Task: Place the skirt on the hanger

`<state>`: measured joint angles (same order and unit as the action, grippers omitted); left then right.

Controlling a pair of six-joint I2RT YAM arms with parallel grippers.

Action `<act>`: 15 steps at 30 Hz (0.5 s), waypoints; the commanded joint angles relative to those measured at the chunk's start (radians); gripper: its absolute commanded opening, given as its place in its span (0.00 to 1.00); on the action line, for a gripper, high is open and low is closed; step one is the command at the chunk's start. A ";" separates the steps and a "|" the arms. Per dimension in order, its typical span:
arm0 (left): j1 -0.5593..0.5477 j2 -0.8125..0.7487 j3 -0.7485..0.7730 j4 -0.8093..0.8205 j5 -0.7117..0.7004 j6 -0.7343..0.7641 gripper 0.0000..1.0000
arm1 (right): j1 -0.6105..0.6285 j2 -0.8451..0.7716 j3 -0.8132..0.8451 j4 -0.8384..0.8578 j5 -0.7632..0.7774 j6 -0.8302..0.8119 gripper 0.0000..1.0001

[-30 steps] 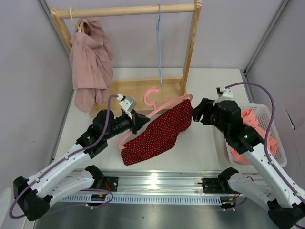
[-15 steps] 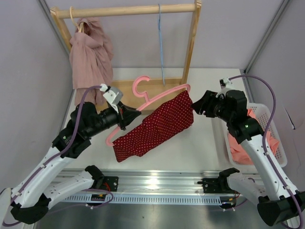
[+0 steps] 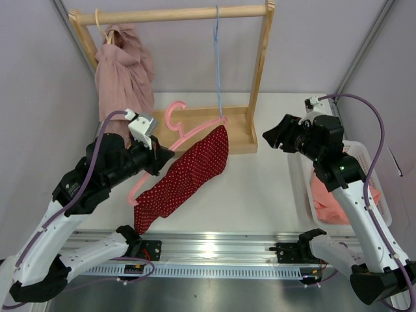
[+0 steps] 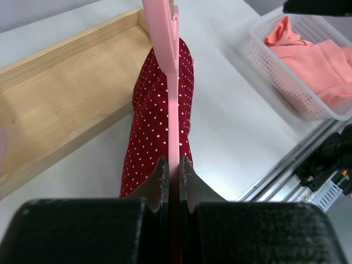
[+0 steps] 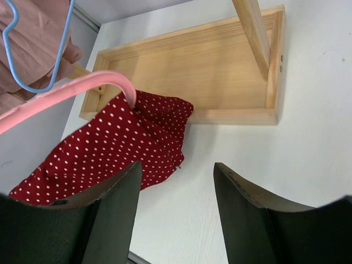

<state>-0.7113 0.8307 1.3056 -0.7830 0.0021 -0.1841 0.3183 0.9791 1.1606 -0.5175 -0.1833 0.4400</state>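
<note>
A red skirt with white dots (image 3: 183, 177) hangs over a pink hanger (image 3: 174, 117), lifted off the table in the top view. My left gripper (image 3: 158, 160) is shut on the hanger's lower bar; in the left wrist view the pink bar (image 4: 168, 82) runs straight out from between the closed jaws (image 4: 174, 168), with the skirt (image 4: 151, 132) draped below. My right gripper (image 3: 272, 138) is open and empty, to the right of the skirt and apart from it. In the right wrist view (image 5: 177, 176) the skirt (image 5: 115, 146) and hanger end (image 5: 82, 91) lie ahead to the left.
A wooden rack (image 3: 175, 14) stands at the back, with a pink garment (image 3: 123, 78) on its left and an empty blue hanger (image 3: 218, 65) hanging from the rail. Its wooden base tray (image 3: 237, 127) lies under the skirt's far end. A white basket (image 3: 374, 188) of orange clothes sits at right.
My left arm has lifted the hanger and skirt up and to the left, toward the rack. My right gripper has let go of the hanger's end and risen a little.
</note>
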 commanded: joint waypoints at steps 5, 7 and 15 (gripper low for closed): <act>-0.005 0.033 0.118 0.010 -0.161 -0.060 0.00 | -0.002 0.001 0.054 -0.019 0.004 -0.007 0.60; -0.004 0.053 0.155 0.014 -0.185 -0.058 0.00 | -0.004 -0.002 0.051 -0.022 0.004 -0.004 0.61; -0.004 0.165 0.300 0.048 -0.257 -0.035 0.00 | -0.004 -0.016 0.057 -0.036 0.008 -0.007 0.60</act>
<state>-0.7113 0.9710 1.5093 -0.8383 -0.1932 -0.2192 0.3183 0.9825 1.1675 -0.5549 -0.1810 0.4404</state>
